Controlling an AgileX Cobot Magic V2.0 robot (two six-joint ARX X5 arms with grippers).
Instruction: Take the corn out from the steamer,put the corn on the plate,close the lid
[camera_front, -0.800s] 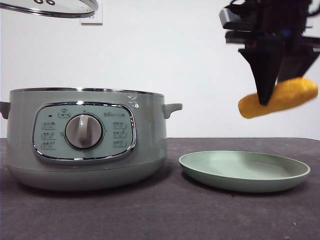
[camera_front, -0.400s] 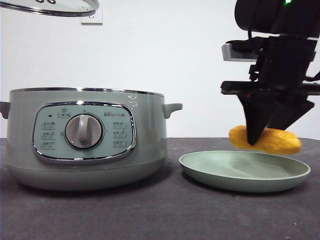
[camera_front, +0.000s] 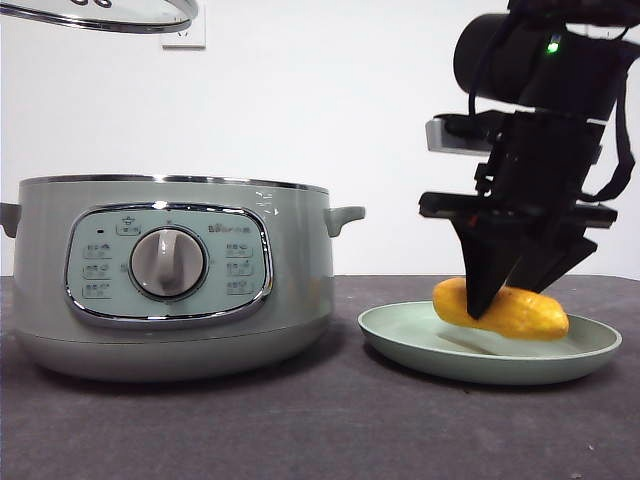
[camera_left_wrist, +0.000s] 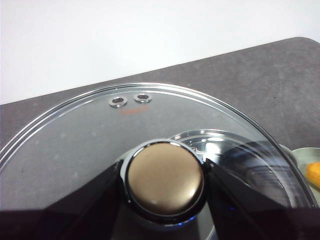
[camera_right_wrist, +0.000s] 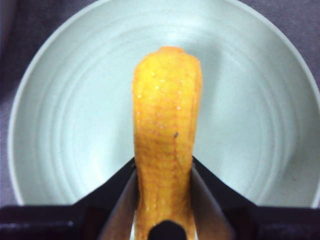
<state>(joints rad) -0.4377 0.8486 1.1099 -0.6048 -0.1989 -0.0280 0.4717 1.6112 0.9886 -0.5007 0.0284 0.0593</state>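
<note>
Corn (camera_front: 515, 312), stubby yellow-orange cob: out of the sage-green steamer (camera_front: 170, 275), low over the pale-green round plate (camera_front: 400, 335) at centre, gripped by the right hand (camera_front: 482, 305), release pending. Glass lid (camera_left_wrist: 150, 130) with steel rim: held aloft by its knob in the left hand (camera_left_wrist: 164, 182), at the steamer's 11 o'clock in the front view; closing remains.

The right gripper (camera_right_wrist: 162, 200) clamps the corn (camera_right_wrist: 166, 140) between its two black jaws, which press against the cob's sides near its nearer end. The yellow-orange cob runs from the six o'clock edge up toward twelve o'clock, its tapered tip ending over the middle of the plate (camera_right_wrist: 60, 125). The pale-green plate fills nearly the whole view, its rim curving from nine through twelve to three o'clock, with dark table (camera_right_wrist: 20, 20) at the upper corners.
</note>
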